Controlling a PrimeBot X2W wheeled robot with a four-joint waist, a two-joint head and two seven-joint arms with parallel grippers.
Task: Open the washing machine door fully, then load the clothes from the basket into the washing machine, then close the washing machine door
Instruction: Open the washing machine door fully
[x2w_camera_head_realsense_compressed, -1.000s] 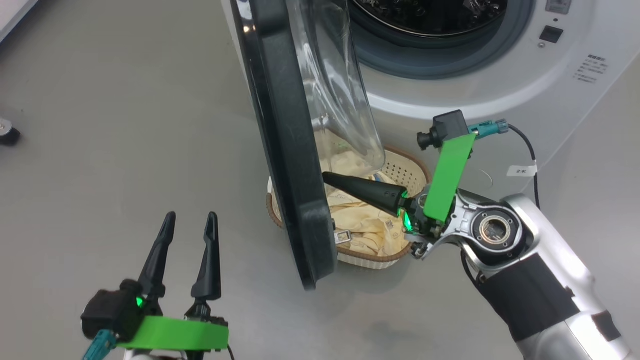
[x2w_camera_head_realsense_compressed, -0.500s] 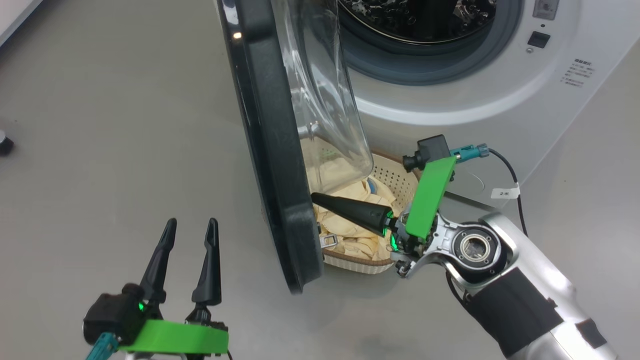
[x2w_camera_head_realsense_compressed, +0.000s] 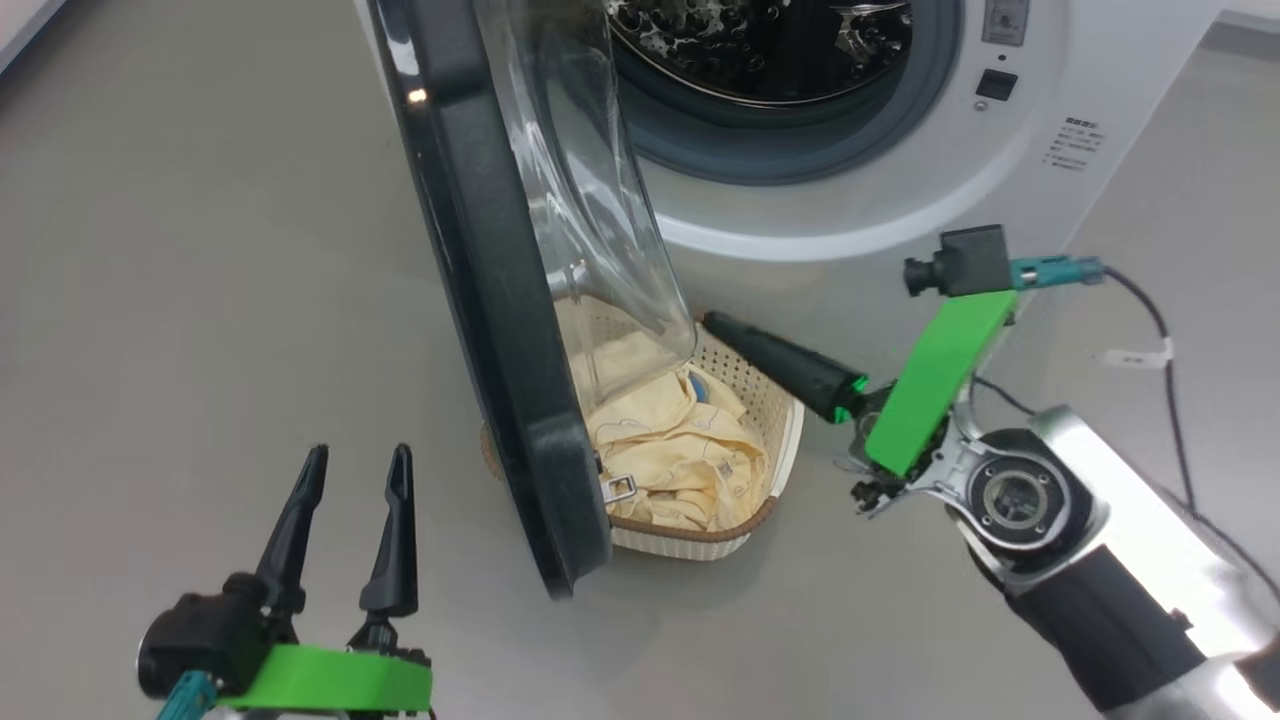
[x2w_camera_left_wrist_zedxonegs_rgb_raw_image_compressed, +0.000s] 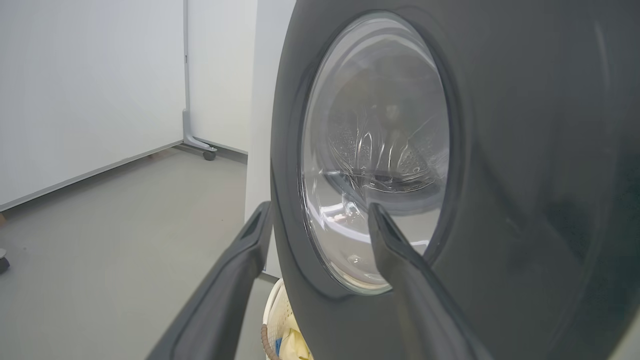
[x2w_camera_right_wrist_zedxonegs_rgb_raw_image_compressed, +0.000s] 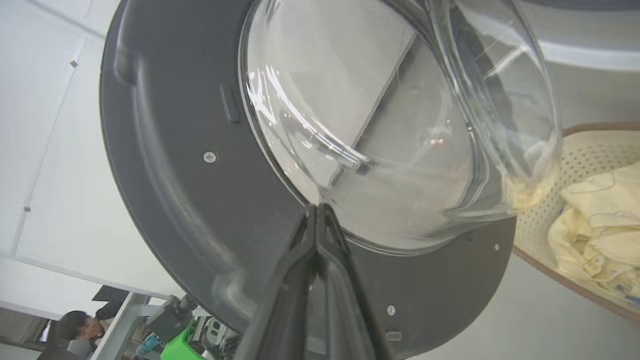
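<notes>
One washing machine door stood part-open, edge-on above basket, overhanging clothes. Right gripper jaws shut, empty, tip near inner glass: judged drawing back after pushing door. Left gripper jaws spread, empty, facing door's outer side.

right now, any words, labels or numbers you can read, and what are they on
Nothing reads clearly.
Printed lines on the washing machine front: too small.
White tag on a black cable: blurred.
Small label on the clothes: too small.
</notes>
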